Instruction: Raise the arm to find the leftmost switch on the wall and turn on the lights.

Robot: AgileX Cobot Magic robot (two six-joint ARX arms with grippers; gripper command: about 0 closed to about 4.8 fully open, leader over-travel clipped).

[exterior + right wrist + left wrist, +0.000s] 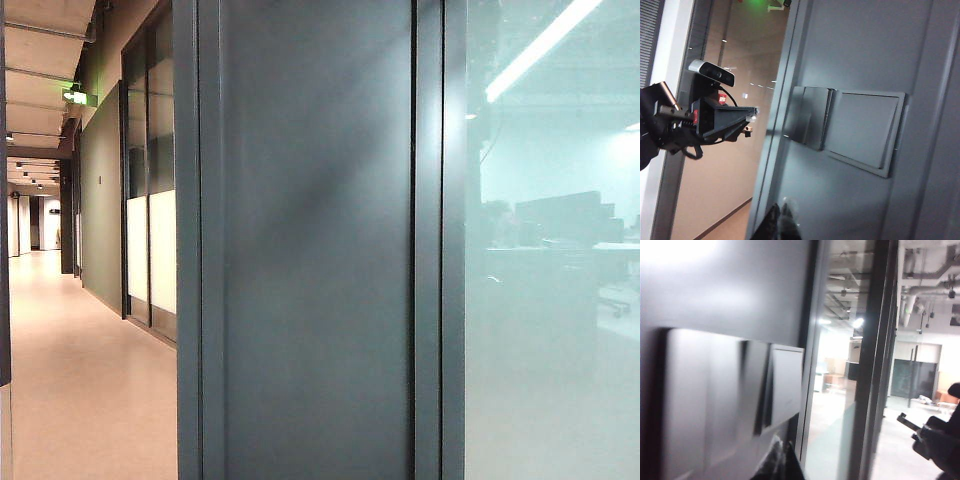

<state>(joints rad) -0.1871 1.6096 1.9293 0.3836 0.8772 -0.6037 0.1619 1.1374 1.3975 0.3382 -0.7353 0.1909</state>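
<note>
Both arms are raised to the wall panel (310,240); search done, pressing step in hand. Switch plate (850,130) is mounted on the panel, seen close in both wrist views. Leftmost switch (812,116) sits by the frame edge, untouched. Left tool (780,462) and right tool (782,222) hover just below the plate; tips look narrow, nothing held. Next: fingertip to be lined up on that rocker and pushed.

text: none legible | green ceiling sign (77,97): too blurred to read
</note>
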